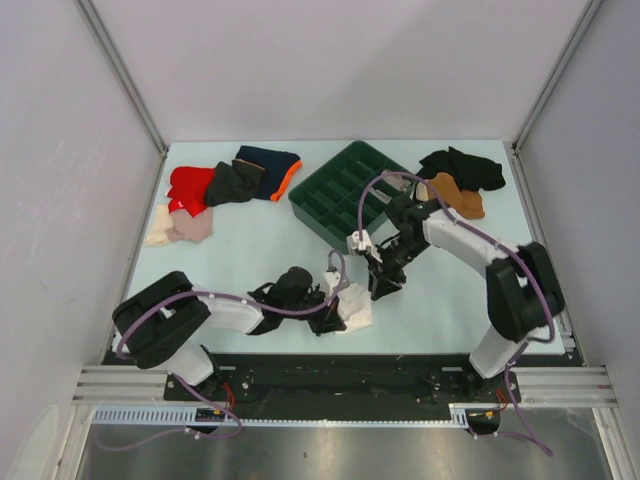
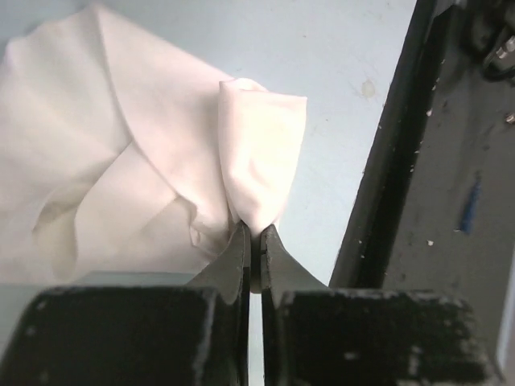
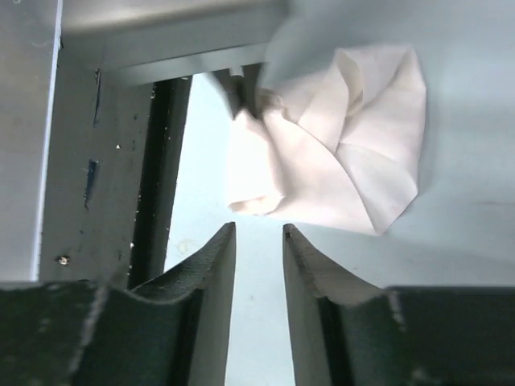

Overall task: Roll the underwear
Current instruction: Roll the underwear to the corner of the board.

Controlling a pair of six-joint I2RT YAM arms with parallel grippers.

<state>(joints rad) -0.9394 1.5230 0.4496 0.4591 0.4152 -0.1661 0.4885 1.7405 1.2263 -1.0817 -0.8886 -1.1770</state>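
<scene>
The underwear (image 1: 354,310) is a small white crumpled cloth lying near the table's front edge, between my two arms. In the left wrist view my left gripper (image 2: 257,232) is shut on a raised fold at the edge of the underwear (image 2: 121,161), close to the table's front rail. My right gripper (image 3: 257,229) hangs just short of the underwear (image 3: 354,153), open, with only bare table between its fingers. In the top view the left gripper (image 1: 337,300) reaches in from the left and the right gripper (image 1: 383,290) stands right of the cloth.
A green compartment tray (image 1: 318,214) stands at the back middle. Red (image 1: 190,187), black (image 1: 232,183), navy-orange (image 1: 268,170) and pale pink-beige (image 1: 185,226) garments lie back left. A black garment (image 1: 462,166) and a tan-brown one (image 1: 460,196) lie back right. The dark front rail (image 2: 386,201) runs beside the cloth.
</scene>
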